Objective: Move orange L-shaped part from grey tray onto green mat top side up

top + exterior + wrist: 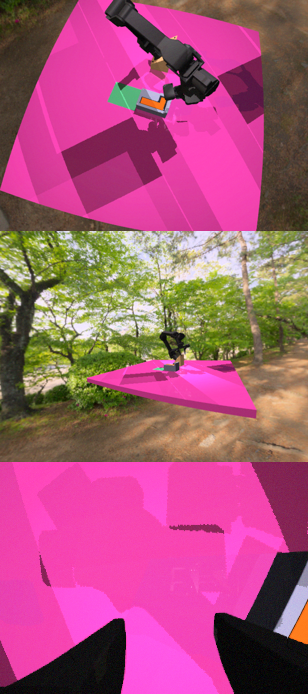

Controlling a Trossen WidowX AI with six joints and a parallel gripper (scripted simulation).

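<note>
The gripper (pixel 180 95) (pixel 184 352) (pixel 170 626) is empty, fingers partly apart. With the part (pixel 150 102) (pixel 170 365) (pixel 302 627) in the tray (pixel 150 111) (pixel 170 368) (pixel 275 592), centre fingertips above its right, L-shaped end; then press slowly, straight down.

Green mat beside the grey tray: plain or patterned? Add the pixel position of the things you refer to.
The flat green mat (pixel 119 95) (pixel 157 369) looks plain green, partly shadowed; best in the top view.

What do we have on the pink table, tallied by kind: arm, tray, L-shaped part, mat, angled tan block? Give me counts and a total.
Robot arm: 1
Grey tray: 1
Orange L-shaped part: 1
Green mat: 1
Angled tan block: 1
Total: 5
</note>
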